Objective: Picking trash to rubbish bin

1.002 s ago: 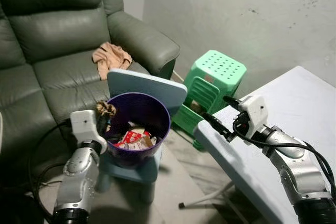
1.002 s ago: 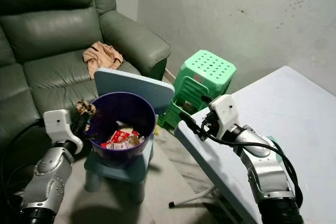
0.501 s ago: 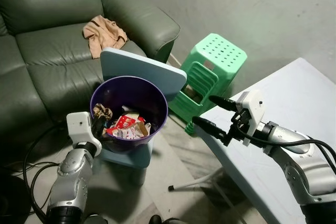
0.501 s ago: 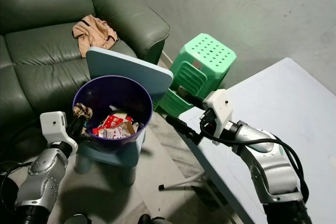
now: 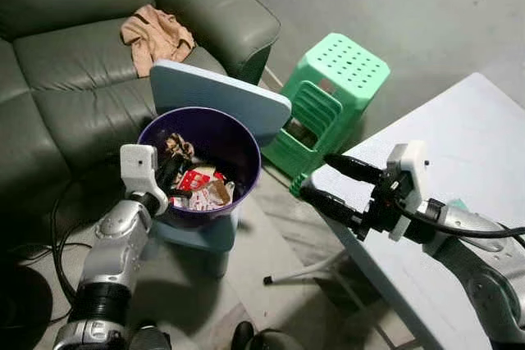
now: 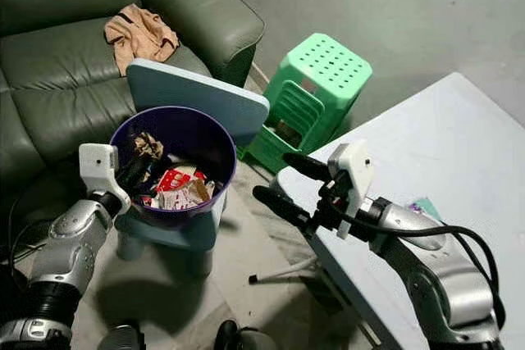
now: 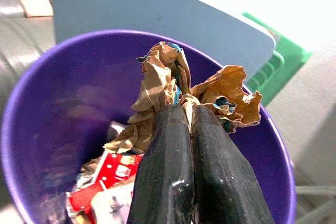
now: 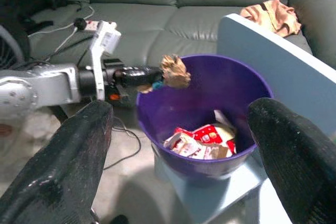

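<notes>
One purple rubbish bin (image 5: 199, 161) stands on the seat of one small pale blue chair (image 5: 220, 106), whose backrest rises behind the bin. Inside the bin lie several wrappers (image 5: 201, 188), red, white and tan; their exact number cannot be told because they overlap.

Two robot arms are in view. The left gripper (image 5: 174, 168) reaches over the bin's near rim, its two black fingers (image 7: 165, 166) pressed together on one crumpled brown paper wad (image 7: 168, 85). The wad hangs above the bin's interior, over the wrappers. In the left wrist view a bit of teal shows within the wad's folds, and what it belongs to cannot be made out.

The right gripper (image 5: 326, 181) is held in the air near the corner of one pale folding table (image 5: 459, 170), pointing toward the bin and well apart from it. Its two long fingers are spread wide and hold nothing.

One green plastic stool (image 5: 336, 100) stands between the chair and the table. One dark green leather sofa (image 5: 74, 55) fills the space behind the bin, cut off by the frame edges, with one peach cloth (image 5: 156, 33) bunched on its seat. One black cable (image 5: 57, 235) trails on the floor beside the left arm. A small teal-and-white item (image 6: 424, 206) lies on the table, partly hidden by the right arm and too small to identify.
</notes>
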### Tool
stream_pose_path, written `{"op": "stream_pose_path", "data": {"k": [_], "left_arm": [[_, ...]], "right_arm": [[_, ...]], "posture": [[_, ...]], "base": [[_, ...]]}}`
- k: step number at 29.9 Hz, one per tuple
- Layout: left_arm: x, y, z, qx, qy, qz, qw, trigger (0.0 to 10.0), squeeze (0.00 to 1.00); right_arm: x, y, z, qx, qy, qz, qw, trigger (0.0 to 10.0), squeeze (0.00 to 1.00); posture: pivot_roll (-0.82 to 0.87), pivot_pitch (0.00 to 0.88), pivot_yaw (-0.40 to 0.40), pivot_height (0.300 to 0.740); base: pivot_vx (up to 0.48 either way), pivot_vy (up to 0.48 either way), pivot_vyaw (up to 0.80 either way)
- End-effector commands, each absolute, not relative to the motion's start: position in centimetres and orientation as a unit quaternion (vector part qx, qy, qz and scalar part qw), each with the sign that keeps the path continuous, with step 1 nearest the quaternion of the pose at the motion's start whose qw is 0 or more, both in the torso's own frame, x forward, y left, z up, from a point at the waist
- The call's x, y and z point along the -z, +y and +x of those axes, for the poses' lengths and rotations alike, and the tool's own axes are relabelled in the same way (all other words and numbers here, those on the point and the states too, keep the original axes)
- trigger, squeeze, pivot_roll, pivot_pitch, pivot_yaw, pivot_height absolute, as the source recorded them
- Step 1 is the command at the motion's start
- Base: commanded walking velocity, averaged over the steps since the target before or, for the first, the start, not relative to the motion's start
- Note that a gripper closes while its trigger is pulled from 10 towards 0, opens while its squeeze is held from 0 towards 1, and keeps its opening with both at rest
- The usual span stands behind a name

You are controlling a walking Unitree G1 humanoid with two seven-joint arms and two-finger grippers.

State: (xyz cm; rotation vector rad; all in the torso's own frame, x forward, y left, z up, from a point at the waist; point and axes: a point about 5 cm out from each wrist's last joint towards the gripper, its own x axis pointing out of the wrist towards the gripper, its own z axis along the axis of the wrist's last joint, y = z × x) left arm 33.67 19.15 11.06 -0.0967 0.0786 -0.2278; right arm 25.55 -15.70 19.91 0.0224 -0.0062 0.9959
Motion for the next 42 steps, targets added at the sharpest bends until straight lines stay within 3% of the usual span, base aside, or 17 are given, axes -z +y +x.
{"op": "stream_pose_path", "data": {"k": [1,6,7,9,10,42], "left_arm": [[-10.5,18.4,33.6,0.133,0.05,-0.046,0.989,10.0,0.0],[-10.3,18.5,33.4,0.149,0.052,-0.063,0.986,10.0,0.0],[-10.3,18.5,33.4,0.149,0.051,-0.065,0.985,10.0,0.33],[-10.2,18.6,33.3,0.147,0.05,-0.067,0.986,10.0,0.33],[-10.2,18.6,33.3,0.149,0.05,-0.066,0.985,10.0,1.0],[-11.2,19.5,33.7,0.153,0.036,-0.078,0.984,10.0,1.0]], "right_arm": [[-20.4,-16.5,25.2,-0.468,-0.002,0.007,0.884,10.0,0.0],[-20.7,-16.7,25.2,-0.465,0.003,0.005,0.886,10.0,0.0],[-20.8,-16.7,25.2,-0.464,0.004,0.005,0.886,10.0,0.0],[-20.8,-16.8,25.2,-0.464,0.005,0.006,0.886,10.0,0.0],[-20.8,-16.8,25.2,-0.464,0.006,0.005,0.886,10.0,0.0],[-20.9,-16.9,25.3,-0.46,0.009,0.012,0.888,10.0,0.0]], "posture": [[-0.06,0.284,-0.264,0.74],[-0.06,0.288,-0.267,0.74],[-0.06,0.288,-0.268,0.74],[-0.06,0.288,-0.268,0.74],[-0.06,0.293,-0.272,0.74],[-0.05,0.294,-0.268,0.74]], "base": [[0.0,0.0,0.0],[0.0,0.0,0.0],[0.0,0.0,0.0],[0.0,0.0,0.0],[0.0,0.0,0.0],[0.0,0.0,0.0]]}}
